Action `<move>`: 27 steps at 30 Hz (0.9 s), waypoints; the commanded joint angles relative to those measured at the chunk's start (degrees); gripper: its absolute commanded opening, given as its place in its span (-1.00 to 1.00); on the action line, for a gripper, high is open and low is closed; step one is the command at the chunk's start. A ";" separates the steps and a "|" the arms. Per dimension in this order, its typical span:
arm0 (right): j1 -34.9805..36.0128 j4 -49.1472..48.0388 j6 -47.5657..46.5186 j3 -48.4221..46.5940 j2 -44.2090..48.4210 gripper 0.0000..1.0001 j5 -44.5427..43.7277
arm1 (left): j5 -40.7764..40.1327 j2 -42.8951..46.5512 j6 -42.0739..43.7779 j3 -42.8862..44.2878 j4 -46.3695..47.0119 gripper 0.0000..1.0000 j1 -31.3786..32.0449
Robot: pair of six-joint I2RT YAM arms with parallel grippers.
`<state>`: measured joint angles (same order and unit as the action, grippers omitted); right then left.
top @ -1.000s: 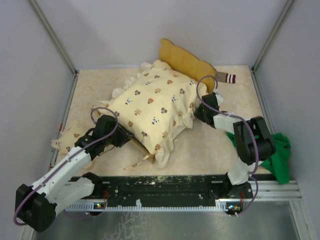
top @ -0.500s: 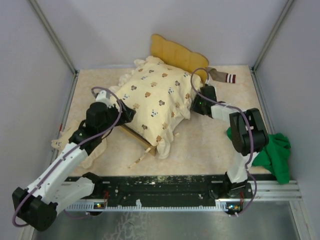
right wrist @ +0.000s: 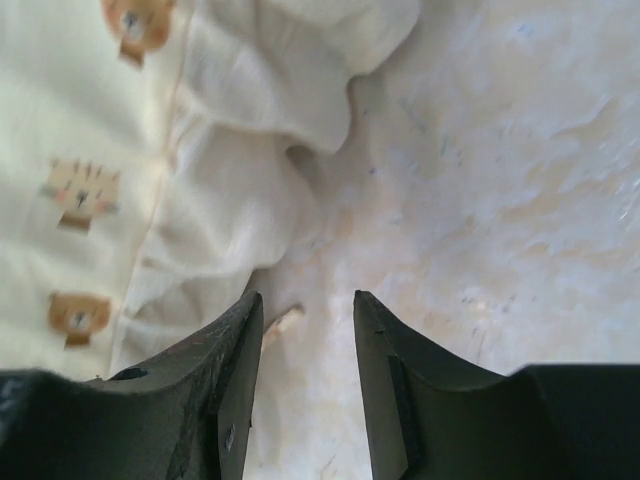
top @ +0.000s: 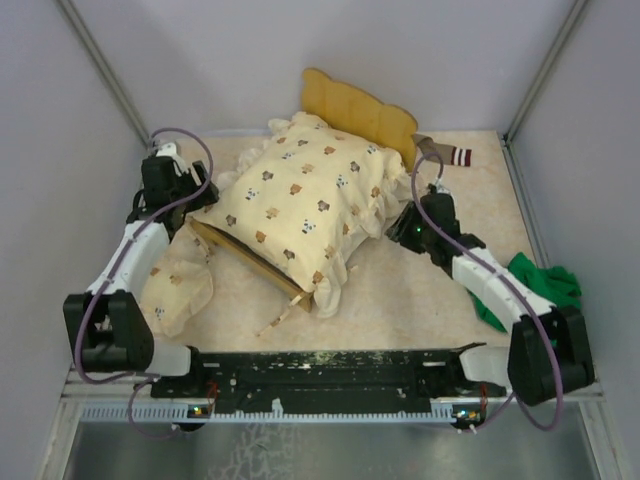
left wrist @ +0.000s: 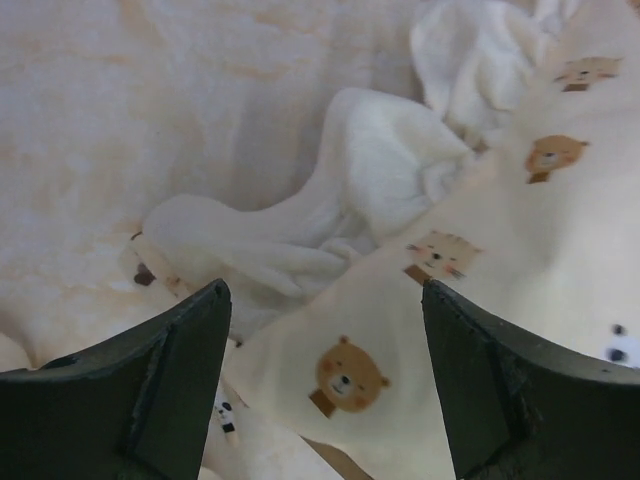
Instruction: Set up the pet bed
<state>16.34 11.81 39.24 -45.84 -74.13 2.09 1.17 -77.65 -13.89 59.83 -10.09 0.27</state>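
The pet bed (top: 255, 265) sits in the middle of the table (top: 420, 300), turned at an angle, with its head end towards the far side. Most of it lies under a cream quilt (top: 300, 200) printed with little animals. What shows is a light-wood side rail (top: 225, 245) along the near left and a wavy, scalloped headboard (top: 365, 118) rising behind the quilt. The base is hidden from where I stand.

I judge the frame to be stiff and light, likely to skid on the smooth table if nudged. The quilt is soft and frilled and would slip or bunch if pinched alone. The bare side rail or the top edge of the headboard looks like the surest hold. A grip through the fabric would be less certain.

The left tool (left wrist: 322, 300) hangs over the quilt's far left frill with its fingers (left wrist: 170, 390) spread wide and nothing between them. The right tool (right wrist: 305, 300) is low beside the quilt's right frill, over bare table, and it too is parted and holds nothing.

A matching pillow (top: 175, 290) lies near the left edge, just beside the bed's near left corner. A green cloth (top: 545, 285) is bunched on the right, well apart from the bed.
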 commanded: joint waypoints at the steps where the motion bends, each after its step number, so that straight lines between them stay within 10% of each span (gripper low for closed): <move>1: 5.49 -1.11 3.73 4.52 7.84 -0.18 1.47 | -4.93 -5.23 0.72 1.67 4.80 0.56 -2.32; 12: 7.48 1.45 2.34 9.39 14.16 -0.20 0.19 | 1.06 -22.35 -3.38 11.99 1.59 -0.25 -8.04; 27: 6.26 2.31 -0.95 6.42 10.93 -0.24 -9.49 | 11.38 -6.22 -12.03 -10.44 -2.33 -0.42 -7.44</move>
<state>23.44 17.93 39.72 -36.49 -61.65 -5.50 6.39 -88.53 -22.94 55.94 -10.07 -7.92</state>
